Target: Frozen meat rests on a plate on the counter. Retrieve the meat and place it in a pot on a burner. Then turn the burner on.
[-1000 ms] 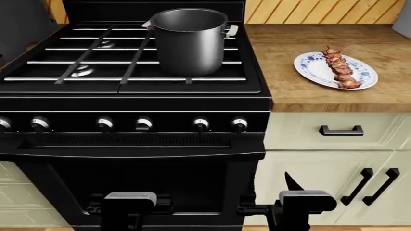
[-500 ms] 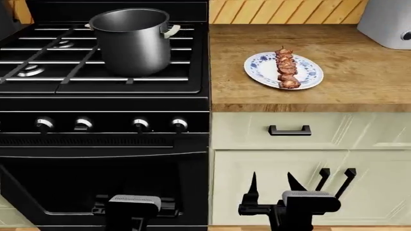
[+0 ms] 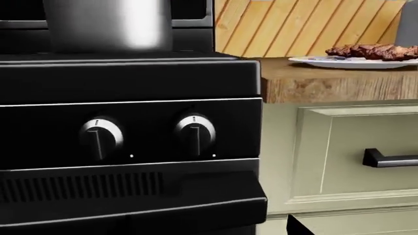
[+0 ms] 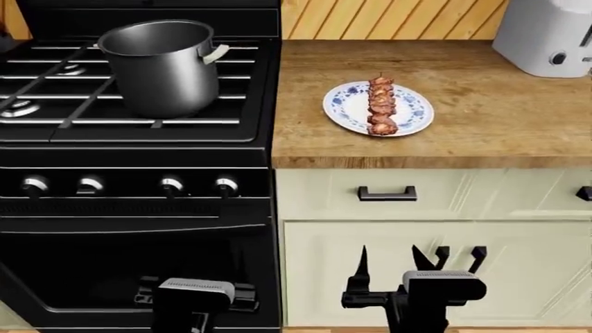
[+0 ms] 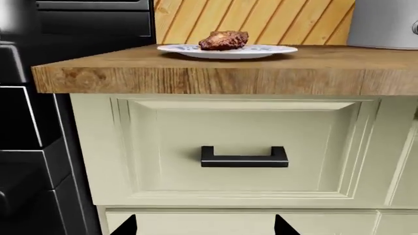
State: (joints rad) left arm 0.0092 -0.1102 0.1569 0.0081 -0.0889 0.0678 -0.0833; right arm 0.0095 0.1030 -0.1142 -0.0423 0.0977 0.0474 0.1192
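Wooden desk (image 4: 481, 132), light brown with visible grain, carries the plate (image 4: 346, 111) near its front edge, just right of the black stove (image 4: 138, 142); the meat (image 4: 380, 105) lies across the plate, skewer running front to back, untouched. Placement suits a reach from the right side, since the plate sits almost straight above the right gripper (image 4: 389, 267). The pot (image 4: 165, 66) stands on the stove's right-hand grate, mouth open and nothing visible inside; close to the desk, so the carry should be short. Both arms hang low in front of the stove and cabinets, well below the desk top (a rest pose, by the look of it); right jaws spread wide, two dark tips standing apart and holding nothing; left gripper (image 4: 190, 298) shows only its body in the head view, with one dark tip at the edge of the left wrist view, so whether its jaws are apart or closed I cannot tell. Left wrist camera faces two knobs (image 3: 101, 137) on the stove front; handy for the burner step later. Judgement: retrieval not yet begun; right arm must rise above the desk edge first.
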